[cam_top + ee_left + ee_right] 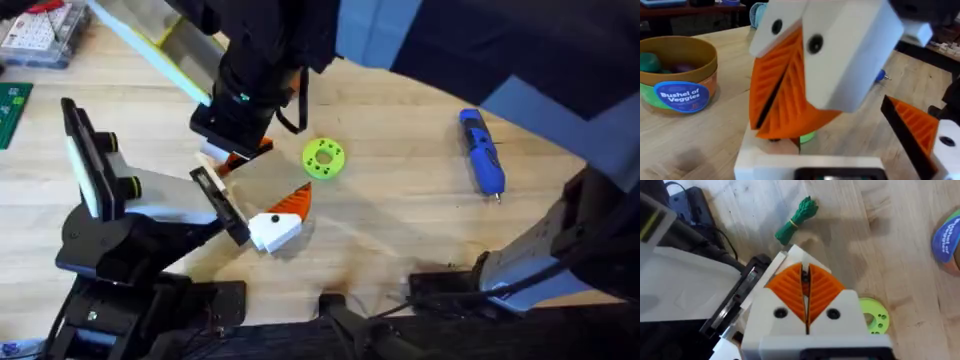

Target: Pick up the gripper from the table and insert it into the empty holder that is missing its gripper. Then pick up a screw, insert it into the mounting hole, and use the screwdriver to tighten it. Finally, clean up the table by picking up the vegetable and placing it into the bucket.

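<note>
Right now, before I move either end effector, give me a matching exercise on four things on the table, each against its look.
Things:
1. screwdriver
2. bucket
3. vegetable
4. round disc

Looks:
A. dark green bundle
B. blue, pen-shaped
C. lime green, with small holes
D. tan, with a blue "Bushel of Veggies" label

Pairs: 1-B, 2-D, 3-A, 4-C

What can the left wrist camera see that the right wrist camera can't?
Only the left wrist camera catches the tip of the blue screwdriver. Only the right wrist camera shows the green vegetable bunch lying on the wooden table. Both see the table and the veggie bucket, though the right wrist camera catches just the bucket's edge.
</note>
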{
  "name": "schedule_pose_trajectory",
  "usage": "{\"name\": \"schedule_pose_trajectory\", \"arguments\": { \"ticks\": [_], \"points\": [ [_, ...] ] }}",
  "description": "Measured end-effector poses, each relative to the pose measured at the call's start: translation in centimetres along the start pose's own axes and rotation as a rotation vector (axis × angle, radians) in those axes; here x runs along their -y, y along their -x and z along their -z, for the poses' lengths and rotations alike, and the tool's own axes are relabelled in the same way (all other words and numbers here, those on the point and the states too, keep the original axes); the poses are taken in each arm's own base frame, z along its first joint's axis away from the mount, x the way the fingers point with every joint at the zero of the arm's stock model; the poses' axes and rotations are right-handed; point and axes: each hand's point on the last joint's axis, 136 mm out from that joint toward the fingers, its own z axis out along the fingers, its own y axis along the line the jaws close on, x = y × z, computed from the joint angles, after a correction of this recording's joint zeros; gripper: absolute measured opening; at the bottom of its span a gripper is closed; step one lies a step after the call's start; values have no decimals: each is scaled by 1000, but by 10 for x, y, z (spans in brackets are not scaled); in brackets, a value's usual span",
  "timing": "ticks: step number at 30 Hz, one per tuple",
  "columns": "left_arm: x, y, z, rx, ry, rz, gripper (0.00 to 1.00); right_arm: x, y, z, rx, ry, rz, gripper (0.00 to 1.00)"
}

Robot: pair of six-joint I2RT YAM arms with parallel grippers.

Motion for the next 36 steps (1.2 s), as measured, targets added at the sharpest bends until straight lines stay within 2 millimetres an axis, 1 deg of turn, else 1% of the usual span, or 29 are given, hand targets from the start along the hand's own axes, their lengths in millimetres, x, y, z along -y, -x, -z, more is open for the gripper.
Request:
{"name": "schedule_pose_trajectory", "arguments": {
  "ticks": [8, 18, 23, 28, 36],
  "points": [
    [0, 0, 0, 0, 1, 2, 988, 0, 1, 0, 4, -4, 3, 9],
    [-1, 0, 0, 2, 5, -6, 988, 0, 9, 0, 36, -8, -5, 9],
    [-1, 0, 0, 2, 5, -6, 988, 0, 9, 0, 33, -7, -10, 9],
    [-1, 0, 0, 1, 4, -5, 988, -2, 2, 0, 8, 0, -15, 9],
    [0, 0, 0, -1, 0, -1, 988, -3, 0, 0, -1, 2, -17, 9]
  ]
}}
